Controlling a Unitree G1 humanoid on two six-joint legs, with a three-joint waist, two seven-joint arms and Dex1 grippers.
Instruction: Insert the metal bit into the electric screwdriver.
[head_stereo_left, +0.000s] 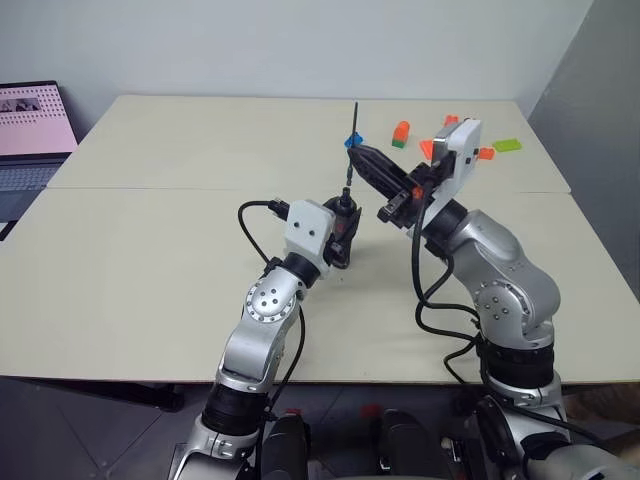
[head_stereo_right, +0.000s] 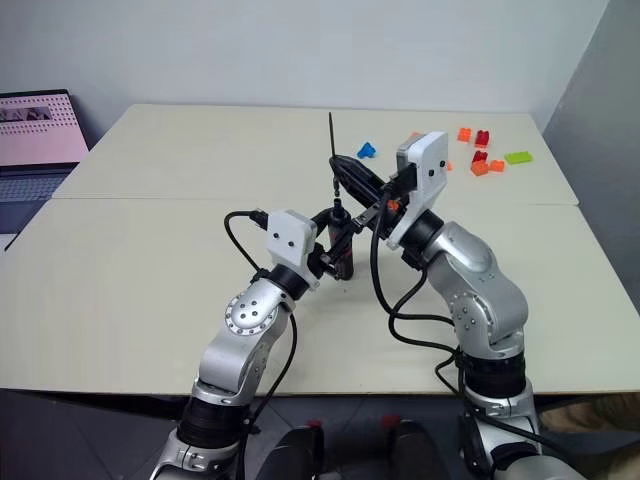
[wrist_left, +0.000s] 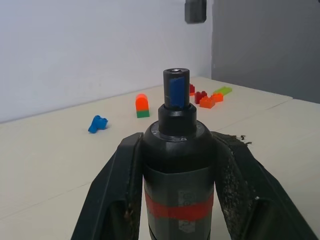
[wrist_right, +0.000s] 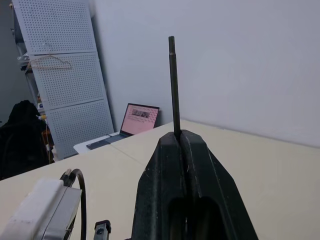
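The electric screwdriver (wrist_left: 178, 150), black with a red band, stands nearly upright in my left gripper (head_stereo_left: 343, 218), which is shut on its body over the middle of the table (head_stereo_left: 150, 250). Its narrow tip (head_stereo_left: 347, 192) points up and shows an open socket. My right gripper (head_stereo_left: 354, 152) hovers just above and beyond that tip, shut on the metal bit (wrist_right: 173, 85). The thin dark rod sticks straight up out of the closed fingertips (wrist_right: 192, 145). The bit (head_stereo_right: 331, 135) is apart from the screwdriver's tip (head_stereo_right: 338, 206).
Loose toy bricks lie at the table's far right: a blue one (head_stereo_right: 367, 150), an orange-and-green one (head_stereo_left: 401, 132), a red and orange cluster (head_stereo_right: 480, 160) and a green plate (head_stereo_left: 506, 145). An open laptop (head_stereo_left: 30, 130) sits off the far left corner.
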